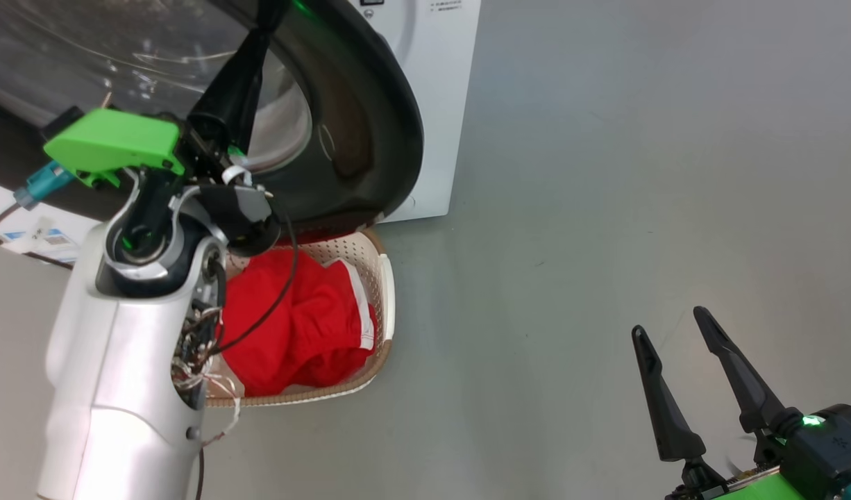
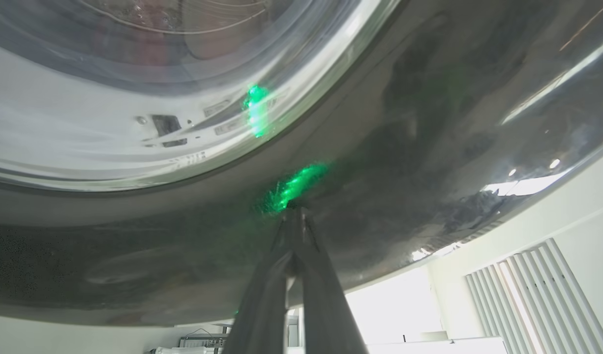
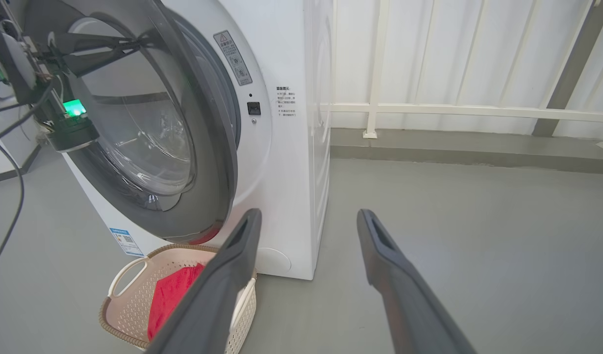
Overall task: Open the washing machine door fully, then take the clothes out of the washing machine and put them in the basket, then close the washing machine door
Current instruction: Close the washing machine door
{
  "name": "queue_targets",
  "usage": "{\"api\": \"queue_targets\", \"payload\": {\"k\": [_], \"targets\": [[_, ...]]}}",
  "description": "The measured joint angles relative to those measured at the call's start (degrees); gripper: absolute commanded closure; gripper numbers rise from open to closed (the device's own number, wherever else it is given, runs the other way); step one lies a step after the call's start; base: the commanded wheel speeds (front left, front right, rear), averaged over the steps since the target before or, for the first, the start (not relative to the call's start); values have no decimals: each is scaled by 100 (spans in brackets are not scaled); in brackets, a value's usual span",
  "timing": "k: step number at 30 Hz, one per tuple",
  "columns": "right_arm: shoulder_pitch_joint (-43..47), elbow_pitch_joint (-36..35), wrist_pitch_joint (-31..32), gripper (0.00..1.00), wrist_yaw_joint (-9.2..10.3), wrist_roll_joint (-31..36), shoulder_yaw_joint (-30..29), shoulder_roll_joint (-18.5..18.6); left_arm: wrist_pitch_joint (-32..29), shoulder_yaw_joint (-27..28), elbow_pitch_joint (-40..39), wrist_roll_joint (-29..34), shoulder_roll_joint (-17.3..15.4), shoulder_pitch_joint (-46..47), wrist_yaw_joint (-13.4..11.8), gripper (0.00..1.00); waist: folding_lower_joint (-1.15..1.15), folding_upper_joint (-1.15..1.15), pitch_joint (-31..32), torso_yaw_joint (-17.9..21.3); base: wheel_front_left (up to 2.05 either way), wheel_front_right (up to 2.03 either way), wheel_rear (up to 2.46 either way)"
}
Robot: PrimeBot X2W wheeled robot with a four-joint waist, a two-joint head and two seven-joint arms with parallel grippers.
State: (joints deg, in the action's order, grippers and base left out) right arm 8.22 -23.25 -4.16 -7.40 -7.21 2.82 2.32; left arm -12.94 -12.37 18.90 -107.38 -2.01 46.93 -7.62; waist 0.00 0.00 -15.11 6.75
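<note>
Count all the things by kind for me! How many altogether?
washing machine: 1
washing machine door: 1
basket: 1
heap of red clothes: 1 (the pieces in it cannot be told apart)
Total: 4

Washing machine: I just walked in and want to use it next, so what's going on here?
The robot's left gripper, jaws shut, is pressed tip-first against the glossy black rim of the washing machine door, which stands partly open. The red clothes lie in the basket on the floor below the door. The right gripper hangs off to the side, jaws open and empty. Unloading looks done; the door is not yet closed.
</note>
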Motion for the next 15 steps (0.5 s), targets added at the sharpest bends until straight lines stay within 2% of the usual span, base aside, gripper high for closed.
{"api": "queue_targets", "payload": {"k": [10,15], "targets": [[0,16,-12,0,0,0,8,0,0,4,179,93,1,135,147,100,0,0,-49,51,0,0,0],[0,80,-83,0,0,-42,-11,0,30,-69,-69,236,-42,112,180,100,0,0,-44,-4,0,0,0]]}}
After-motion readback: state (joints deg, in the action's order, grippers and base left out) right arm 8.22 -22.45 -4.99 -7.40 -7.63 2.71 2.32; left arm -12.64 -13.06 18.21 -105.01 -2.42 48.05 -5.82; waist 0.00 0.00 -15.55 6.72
